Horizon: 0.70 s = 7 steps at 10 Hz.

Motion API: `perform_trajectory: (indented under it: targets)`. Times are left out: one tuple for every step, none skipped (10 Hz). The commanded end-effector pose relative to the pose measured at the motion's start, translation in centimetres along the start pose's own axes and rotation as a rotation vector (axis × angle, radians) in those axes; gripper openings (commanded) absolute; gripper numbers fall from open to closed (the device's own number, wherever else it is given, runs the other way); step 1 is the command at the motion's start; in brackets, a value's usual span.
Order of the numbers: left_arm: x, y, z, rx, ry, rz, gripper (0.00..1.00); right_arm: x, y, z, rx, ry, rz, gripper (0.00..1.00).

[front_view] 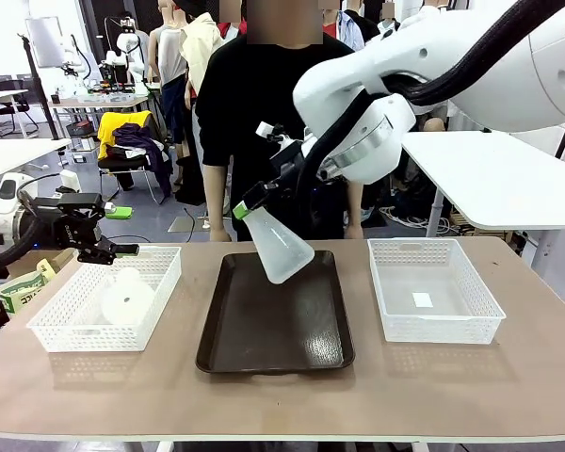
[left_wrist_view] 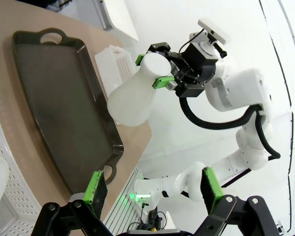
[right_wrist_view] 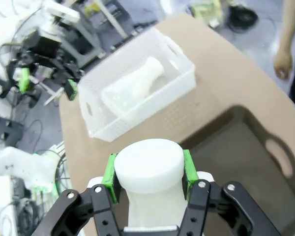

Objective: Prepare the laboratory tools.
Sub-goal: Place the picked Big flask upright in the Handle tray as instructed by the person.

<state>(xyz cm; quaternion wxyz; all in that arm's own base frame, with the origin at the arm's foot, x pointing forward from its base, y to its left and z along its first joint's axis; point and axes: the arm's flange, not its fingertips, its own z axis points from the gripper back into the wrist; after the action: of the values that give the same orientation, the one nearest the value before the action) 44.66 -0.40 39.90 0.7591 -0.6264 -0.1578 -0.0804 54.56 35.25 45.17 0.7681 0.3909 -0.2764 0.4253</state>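
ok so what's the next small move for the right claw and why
Probably lower the flask and stand it upright on the dark tray: the right claw grips its neck, and it hangs tilted above the tray, not yet resting.

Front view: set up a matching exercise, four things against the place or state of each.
Things
1. tilted flask
2. lying flask
3. dark tray
4. left gripper

Places or states
A. open, holding nothing
B. between the left basket and the right basket
C. neck clamped in the right gripper
D. inside the left basket

Pairs: 1-C, 2-D, 3-B, 4-A
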Motion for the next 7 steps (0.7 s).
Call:
perform_trajectory:
  targets:
    - [0.0, -0.2, 0.2, -0.001, 0.002, -0.005, 1.0, -2.2, -1.6, 0.2, 0.166, -0.081, 0.134, 0.0]
    - [0.0, -0.2, 0.2, -0.001, 0.002, -0.005, 1.0, -2.5, -2.1, -0.1, 0.209, -0.134, 0.214, 0.0]
    - [0.0, -0.2, 0.2, -0.001, 0.002, -0.005, 1.0, -3.0, -2.4, -0.5, 0.231, -0.156, 0.267, 0.0]
    - [0.0, -0.2, 0.2, -0.001, 0.002, -0.005, 1.0, -3.9, -3.0, -1.0, 0.249, -0.197, 0.355, 0.0]
    - [0.0, -0.2, 0.2, -0.001, 0.002, -0.005, 1.0, -4.7, -3.6, -1.4, 0.225, -0.266, 0.412, 0.0]
    - [0.0, -0.2, 0.2, -0.001, 0.002, -0.005, 1.0, -5.3, -4.1, -2.4, 0.181, -0.31, 0.44, 0.0]
    - [0.0, -0.2, 0.2, -0.001, 0.002, -0.005, 1.0, -5.5, -4.4, -3.1, 0.151, -0.348, 0.455, 0.0]
